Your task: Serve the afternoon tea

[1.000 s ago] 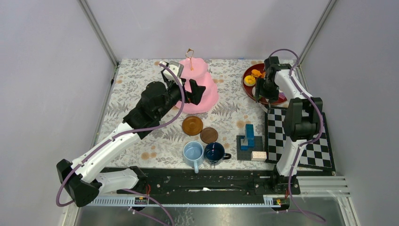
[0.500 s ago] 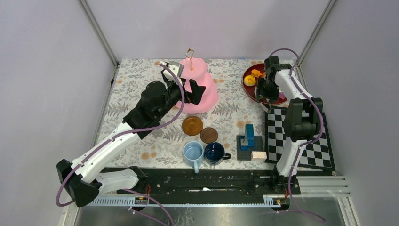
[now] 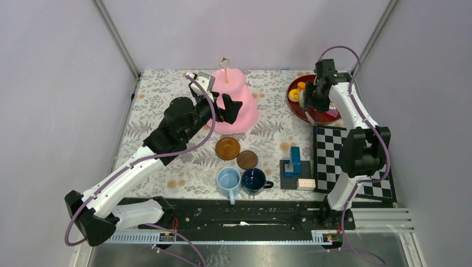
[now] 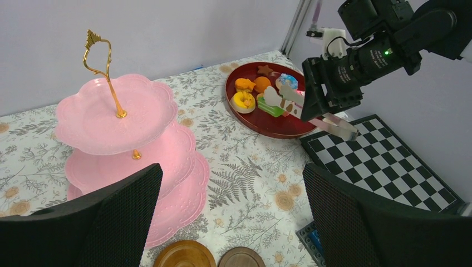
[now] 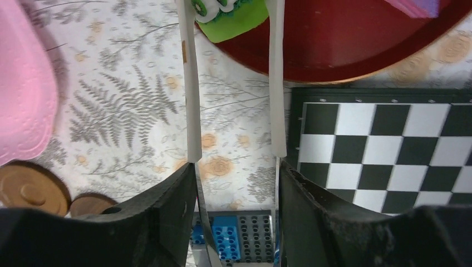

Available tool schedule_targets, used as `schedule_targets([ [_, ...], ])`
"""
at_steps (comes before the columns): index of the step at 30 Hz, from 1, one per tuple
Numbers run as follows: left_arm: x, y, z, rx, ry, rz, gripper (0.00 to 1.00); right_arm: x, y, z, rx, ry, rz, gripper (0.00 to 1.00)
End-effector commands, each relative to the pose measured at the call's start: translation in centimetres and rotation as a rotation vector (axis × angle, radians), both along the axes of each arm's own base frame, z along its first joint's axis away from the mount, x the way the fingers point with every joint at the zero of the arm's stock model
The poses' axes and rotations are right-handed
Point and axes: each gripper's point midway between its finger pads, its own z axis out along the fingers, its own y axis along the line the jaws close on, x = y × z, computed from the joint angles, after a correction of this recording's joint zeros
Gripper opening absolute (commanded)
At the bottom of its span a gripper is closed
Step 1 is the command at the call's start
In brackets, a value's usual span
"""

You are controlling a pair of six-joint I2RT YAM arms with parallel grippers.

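Room is tight at 11 o'clock, where the left gripper (image 4: 231,172), spread wide and empty, hangs by the 8 o'clock edge of the stand (image 4: 146,104), whose visible tiers are bare. Open cloth (image 4: 245,167) lies between stand and tray (image 4: 289,130), so the carry should run toward 9 o'clock across it, high enough to clear the scalloped rims and wide of the gold loop (image 4: 91,39). At 2 o'clock the right gripper (image 5: 229,8) squeezes tongs that pinch a green-and-white pastry (image 4: 275,101) over the tray; it wants a firm, level hold and a lift clear of the tray's lip before any sideways move.
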Motion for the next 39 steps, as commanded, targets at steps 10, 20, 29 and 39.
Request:
schedule_targets([
  [10,-0.7,0.8,2.8,-0.058,-0.065,0.007,0.99,0.8,15.3,2.1,0.246,-0.137,0.265,0.34],
  [20,-0.7,0.9,2.9,-0.059,-0.068,0.011,0.99,1.2,19.0,-0.1,0.348,-0.191,0.283,0.32],
  [29,-0.8,0.7,2.7,-0.062,-0.062,-0.001,0.99,1.2,19.0,-2.0,0.342,-0.254,0.333,0.32],
  [39,-0.3,0.3,1.8,-0.052,-0.042,-0.001,0.99,2.1,20.2,-2.3,0.302,-0.415,0.458,0.31],
])
